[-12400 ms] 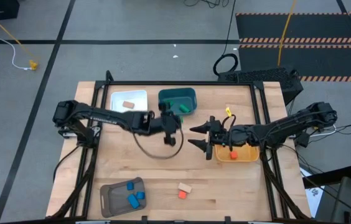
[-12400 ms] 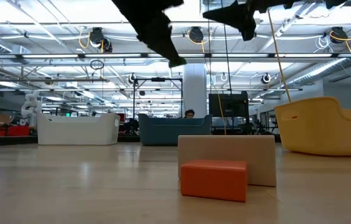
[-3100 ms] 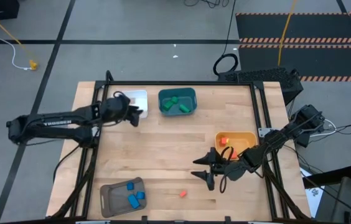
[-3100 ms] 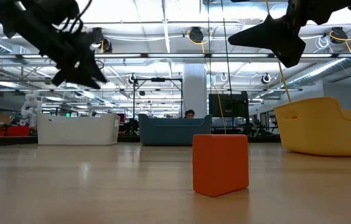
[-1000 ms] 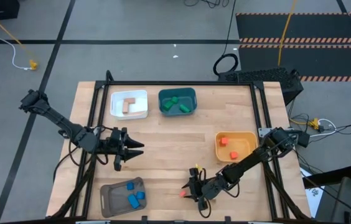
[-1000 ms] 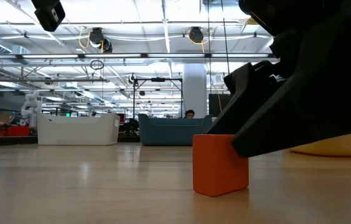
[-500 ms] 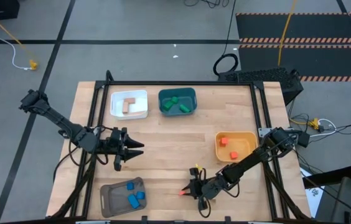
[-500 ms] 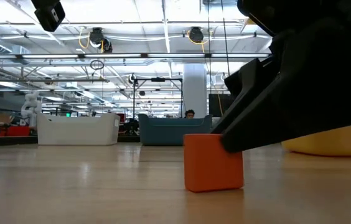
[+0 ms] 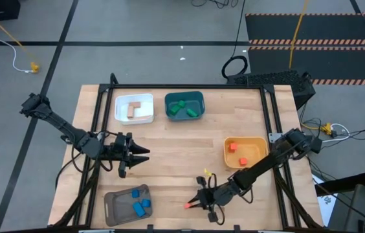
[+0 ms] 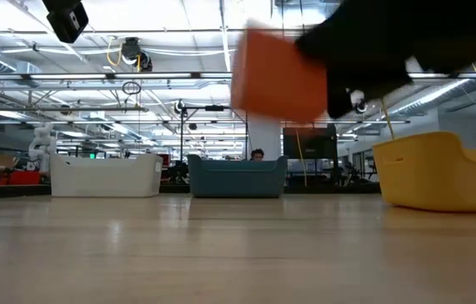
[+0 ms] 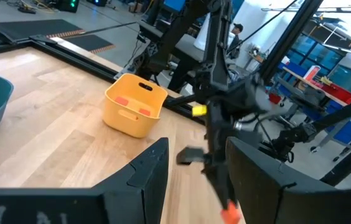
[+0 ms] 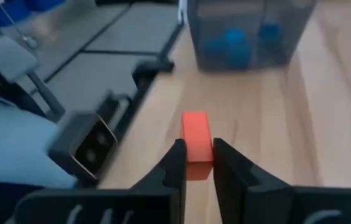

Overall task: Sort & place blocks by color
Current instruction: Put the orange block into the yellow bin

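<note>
A red-orange block [image 12: 196,140] hangs above the table near its front edge, held by my right gripper [image 12: 198,163]; the high view shows the block [image 9: 188,206] at the gripper's tip [image 9: 193,204], and the low view shows the block [image 10: 276,74] well up in the air. My left gripper [image 9: 139,155] waits over the table's left half, open and empty, its fingers level [image 11: 197,180]. Other blocks lie sorted in bins: tan in the white bin [image 9: 134,109], green in the teal bin [image 9: 184,105], red-orange in the yellow bin [image 9: 245,152], blue in the grey bin [image 9: 127,204]. My right gripper pinches the block's two long sides at its rear end [image 12: 198,154] between its two fingers. The fingers lie along the block and slant down from the table's right. Most of the block sticks out past the fingertips, and it is lifted clear of the table.
The grey bin [image 12: 250,31] with blue blocks stands just beyond the held block, toward the table's left. The table's front edge and black frame rail [image 12: 157,62] run close beside it. Bare wood [image 9: 176,162] lies mid-table between the bins.
My right gripper has shut on the red-orange block and risen with it. The block first slid a little along the table, then came up clear of it, slightly tipped. My left arm has moved from the table's middle to its left half.
</note>
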Motion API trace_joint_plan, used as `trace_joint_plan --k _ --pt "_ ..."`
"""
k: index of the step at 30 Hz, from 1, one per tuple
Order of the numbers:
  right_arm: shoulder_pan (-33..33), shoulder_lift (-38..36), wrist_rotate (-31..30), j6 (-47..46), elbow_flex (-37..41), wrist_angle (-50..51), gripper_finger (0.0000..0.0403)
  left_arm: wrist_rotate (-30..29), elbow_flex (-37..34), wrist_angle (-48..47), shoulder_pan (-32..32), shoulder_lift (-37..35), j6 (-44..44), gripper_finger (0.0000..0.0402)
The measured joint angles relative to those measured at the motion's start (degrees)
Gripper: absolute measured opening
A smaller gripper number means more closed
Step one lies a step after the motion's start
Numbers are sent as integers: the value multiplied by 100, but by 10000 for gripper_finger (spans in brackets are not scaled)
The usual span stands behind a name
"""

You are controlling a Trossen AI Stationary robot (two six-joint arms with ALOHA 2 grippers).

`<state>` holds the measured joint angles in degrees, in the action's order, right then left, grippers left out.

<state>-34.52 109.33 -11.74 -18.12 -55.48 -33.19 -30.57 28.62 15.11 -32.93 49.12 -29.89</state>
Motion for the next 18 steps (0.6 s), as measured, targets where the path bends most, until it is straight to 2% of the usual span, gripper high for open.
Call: trace_joint_plan --k 5,11,18 --pt "10 -693 -83 307 1 580 35 -1 0 -1 0 2 2 161" --pt "39 -1826 -846 352 0 2094 43 0 2 -4 0 0 23 161" --pt "39 -3180 -1675 -165 0 3996 37 -62 2 -2 11 0 224 161"
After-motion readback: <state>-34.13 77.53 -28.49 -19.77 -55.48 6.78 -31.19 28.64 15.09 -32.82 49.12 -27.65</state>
